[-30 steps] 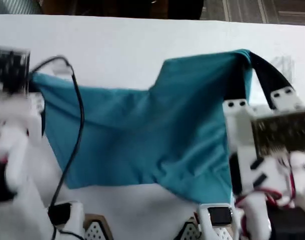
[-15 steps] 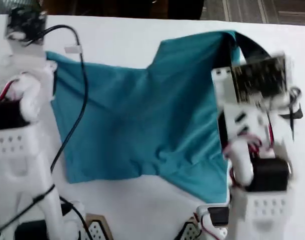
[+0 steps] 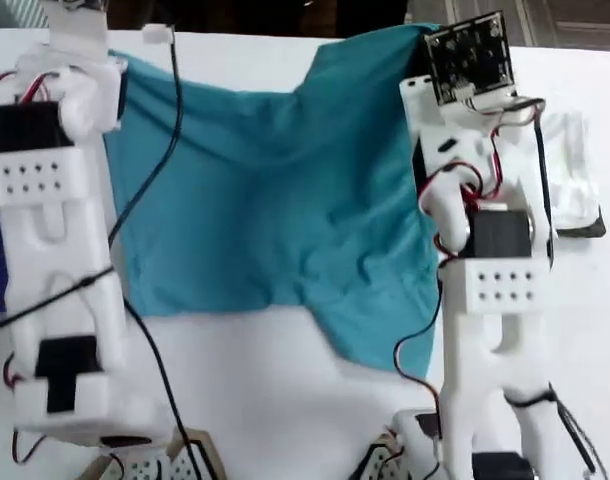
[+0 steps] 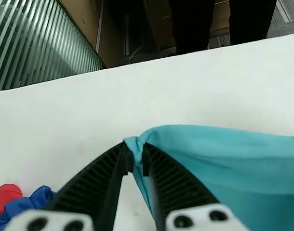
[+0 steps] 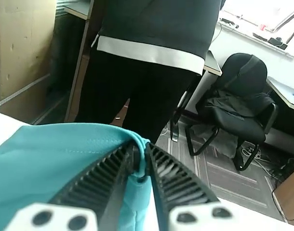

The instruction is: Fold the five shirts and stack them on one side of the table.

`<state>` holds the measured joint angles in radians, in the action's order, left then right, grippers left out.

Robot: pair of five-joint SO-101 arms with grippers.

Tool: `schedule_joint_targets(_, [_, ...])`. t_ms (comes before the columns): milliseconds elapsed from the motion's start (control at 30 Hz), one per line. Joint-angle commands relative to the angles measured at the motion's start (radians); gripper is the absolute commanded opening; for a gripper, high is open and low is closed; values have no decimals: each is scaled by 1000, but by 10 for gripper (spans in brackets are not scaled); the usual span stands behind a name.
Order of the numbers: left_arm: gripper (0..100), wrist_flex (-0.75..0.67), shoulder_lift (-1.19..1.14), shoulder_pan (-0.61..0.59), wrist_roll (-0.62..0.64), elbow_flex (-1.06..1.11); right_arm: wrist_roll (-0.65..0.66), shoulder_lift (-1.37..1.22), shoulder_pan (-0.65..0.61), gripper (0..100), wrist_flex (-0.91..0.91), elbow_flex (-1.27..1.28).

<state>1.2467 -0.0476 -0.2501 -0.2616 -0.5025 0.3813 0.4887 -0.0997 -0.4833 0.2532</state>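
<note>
Pinching one corner each at the far edge of the table (image 3: 285, 400), the left end effector (image 4: 137, 156) and right end effector (image 5: 140, 161) are clenched on the shirt (image 3: 285, 200), which spreads toward the table's middle.

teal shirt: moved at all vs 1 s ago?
Yes. In the high view the teal shirt has shifted away from the arm bases toward the far edge of the table; its far corners now sit at that edge.
</note>
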Motion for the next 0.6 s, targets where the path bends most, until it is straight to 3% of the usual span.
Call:
schedule_joint_targets(0, [28,41,-74,6,0,-133,2,-44,13,19,42,-8])
schedule_joint_targets(333, [28,43,-273,6,0,-288,-2,-272,50,19,41,-199])
schedule_joint_targets(567, [28,104,-391,6,0,-332,-2,-437,42,19,-139,-361])
